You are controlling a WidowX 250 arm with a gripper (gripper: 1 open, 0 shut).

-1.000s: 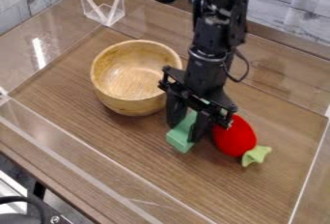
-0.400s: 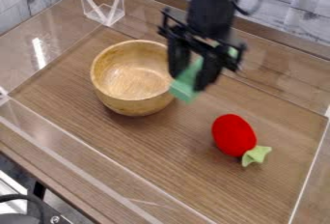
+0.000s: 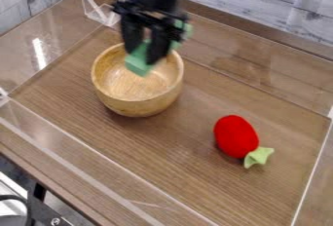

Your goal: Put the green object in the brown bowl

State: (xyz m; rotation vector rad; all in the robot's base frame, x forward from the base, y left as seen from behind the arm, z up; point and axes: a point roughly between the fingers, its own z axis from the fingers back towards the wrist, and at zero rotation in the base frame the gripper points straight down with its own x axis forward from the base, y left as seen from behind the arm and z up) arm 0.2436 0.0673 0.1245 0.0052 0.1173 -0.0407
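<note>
A flat green block (image 3: 142, 55) hangs in the air over the brown bowl (image 3: 136, 86), tilted, with its lower end above the bowl's hollow. My gripper (image 3: 147, 43) points straight down and is shut on the block's upper part, its dark fingers on either side of it. The bowl is round, light-brown wood with visible grain, and sits left of centre on the wooden table. The block does not touch the bowl.
A red strawberry-like toy (image 3: 239, 135) with a pale green leaf lies on the table to the right. Clear plastic walls (image 3: 33, 123) ring the tabletop. A small clear stand (image 3: 97, 9) is at the back left.
The gripper has lifted the green block off the table beside the red toy and carried it up and left, from right of the bowl to above it.
</note>
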